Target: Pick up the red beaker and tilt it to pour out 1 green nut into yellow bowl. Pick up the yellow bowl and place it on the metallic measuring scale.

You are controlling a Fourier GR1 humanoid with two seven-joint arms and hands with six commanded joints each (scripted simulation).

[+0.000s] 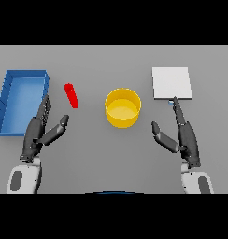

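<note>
At lower left, over bare grey table (88,154): left hand (37,130), palm turned inward, fingers straight and stretched toward the far edge, thumb splayed to the right, holding nothing. Fingertips close to the right wall of the blue tray (8,100); contact not clear. Just beyond the thumb tip and slightly right, the red beaker (71,95), standing upright on the table, apart from the hand. No nut discernible in or near it.

At lower right: right hand (185,135), likewise relaxed and spread, fingers straight, thumb angled off to the left, holding nothing. Longest fingertip reaching the near edge of the metallic measuring scale (171,82), a pale square plate; touching or merely overlapping, impossible to tell.

Between the two hands, farther back: yellow bowl (123,108), upright on the table, left of the scale and near it, well right of the beaker, clear of both hands.
</note>
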